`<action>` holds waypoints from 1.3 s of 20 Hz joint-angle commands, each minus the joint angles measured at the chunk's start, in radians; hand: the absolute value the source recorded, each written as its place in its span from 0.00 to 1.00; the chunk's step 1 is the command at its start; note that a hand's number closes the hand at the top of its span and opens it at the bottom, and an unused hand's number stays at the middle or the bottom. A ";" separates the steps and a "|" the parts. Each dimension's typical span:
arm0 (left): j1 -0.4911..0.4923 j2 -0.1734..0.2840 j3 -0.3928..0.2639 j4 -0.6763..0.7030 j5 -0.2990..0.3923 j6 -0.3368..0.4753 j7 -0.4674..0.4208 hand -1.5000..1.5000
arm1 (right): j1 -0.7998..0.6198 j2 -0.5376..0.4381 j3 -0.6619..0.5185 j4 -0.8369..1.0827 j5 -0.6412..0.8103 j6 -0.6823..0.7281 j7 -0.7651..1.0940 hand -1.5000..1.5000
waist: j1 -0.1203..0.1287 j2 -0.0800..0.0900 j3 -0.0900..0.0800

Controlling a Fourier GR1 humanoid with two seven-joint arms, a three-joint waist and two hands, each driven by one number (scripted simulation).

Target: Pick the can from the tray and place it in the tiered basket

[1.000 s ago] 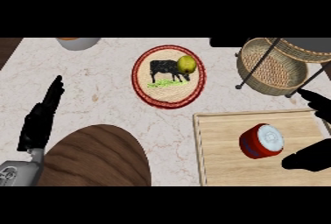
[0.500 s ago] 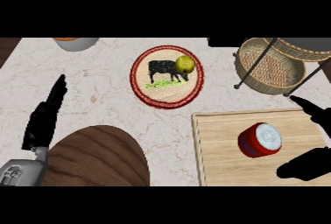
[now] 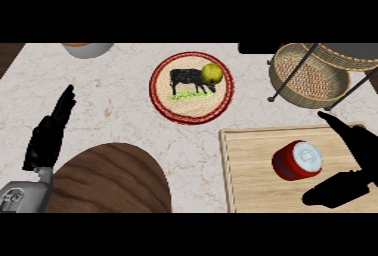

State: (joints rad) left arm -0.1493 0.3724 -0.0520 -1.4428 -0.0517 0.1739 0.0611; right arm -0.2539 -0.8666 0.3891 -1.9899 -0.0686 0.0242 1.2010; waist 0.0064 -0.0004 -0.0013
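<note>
Can (image 3: pixel 297 160), red with a pale top, lies on the wooden tray (image 3: pixel 251 170) at the lower right of the frame, tipped so its lid faces up and right. The right hand (image 3: pixel 353 165) sits just beside it at the right edge, spread apart, with the fingers reaching along the upper right of the can and the thumb low beneath it. They bracket the can without closing on it, a pose that looks like preparation for a grasp. Nothing is lifted yet. The tiered basket (image 3: pixel 308 75), wicker on a dark wire frame, stands at the upper right, near the tray's far edge, so the carry should be short. A round plate (image 3: pixel 164 102) with a cow picture and a yellow-green fruit (image 3: pixel 212 73) lies at the upper centre, clear of that path. The left hand (image 3: pixel 50 135) hovers at the left of the frame above the marble tabletop (image 3: pixel 111 75), fingers straight, kept out of the way.
</note>
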 commanded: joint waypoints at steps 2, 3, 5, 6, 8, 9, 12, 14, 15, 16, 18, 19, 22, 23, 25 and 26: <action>-0.012 0.010 0.031 0.008 0.017 -0.028 -0.005 0.50 | 0.000 0.074 0.052 0.071 0.067 -0.019 0.134 0.00 | 0.000 0.001 0.001; -0.001 -0.002 0.022 0.037 -0.016 -0.003 -0.044 0.50 | -0.036 0.073 0.030 0.063 0.036 -0.004 0.186 0.00 | 0.000 0.002 0.000; -0.020 0.000 0.020 0.005 -0.011 -0.012 0.014 0.50 | -0.025 0.070 0.018 0.011 0.022 -0.002 0.229 0.00 | -0.007 -0.001 0.000; -0.030 -0.043 -0.015 0.006 -0.046 0.027 0.030 0.50 | -0.003 0.058 0.002 0.087 0.024 0.017 0.137 0.00 | -0.008 0.001 0.001; -0.030 -0.027 0.024 0.027 -0.025 0.008 0.007 0.50 | -0.013 0.069 -0.006 0.082 0.018 0.039 0.154 0.00 | -0.006 0.001 0.000; -0.008 -0.028 0.005 -0.001 -0.037 0.003 0.015 0.50 | -0.002 0.126 0.053 0.102 0.092 -0.018 0.157 0.00 | -0.001 0.000 0.001; 0.004 -0.008 0.043 -0.003 -0.002 -0.037 0.005 0.50 | -0.018 0.144 0.039 0.162 0.093 0.024 0.117 0.00 | 0.001 0.001 0.001; -0.018 -0.016 0.035 0.003 -0.025 -0.033 0.017 0.50 | 0.004 0.155 0.024 0.121 0.096 0.022 0.139 0.00 | -0.005 0.000 0.001; -0.011 -0.019 0.044 0.025 -0.030 -0.026 -0.011 0.50 | 0.000 0.167 0.045 0.097 0.107 0.025 0.169 0.00 | -0.005 0.000 0.000; 0.000 -0.024 0.039 -0.031 -0.026 -0.021 0.016 0.50 | 0.003 0.195 0.049 0.202 0.122 0.015 0.092 0.00 | 0.002 0.001 0.001; 0.006 -0.024 0.045 -0.033 -0.028 -0.028 0.029 0.50 | 0.028 0.213 0.063 0.107 0.142 0.005 0.162 0.00 | -0.005 -0.002 0.001; 0.048 -0.032 0.030 -0.061 -0.054 -0.013 0.012 0.50 | -0.018 0.237 0.033 0.212 0.130 0.031 0.100 0.00 | 0.003 0.000 0.001; 0.019 -0.064 0.009 -0.065 -0.063 -0.010 0.044 0.50 | 0.013 0.252 0.053 0.173 0.150 0.018 0.130 0.00 | -0.006 -0.001 0.001; -0.006 -0.060 0.036 0.007 -0.049 -0.025 0.022 0.50 | 0.024 0.245 0.021 0.260 0.131 0.053 0.021 0.00 | -0.006 0.001 0.001; -0.011 -0.052 0.044 0.005 -0.064 -0.027 -0.018 0.50 | 0.001 0.330 0.069 0.276 0.189 0.010 0.058 0.00 | -0.004 0.001 0.001; 0.041 -0.050 0.035 -0.075 -0.065 -0.028 0.043 0.50 | -0.015 0.293 0.003 0.249 0.129 0.062 0.084 0.00 | -0.001 -0.001 0.001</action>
State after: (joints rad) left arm -0.1324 0.3267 -0.0156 -1.4723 -0.1035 0.1474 0.0716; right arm -0.2375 -0.6139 0.4194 -1.7466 0.0715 0.0460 1.1325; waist 0.0034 -0.0008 -0.0011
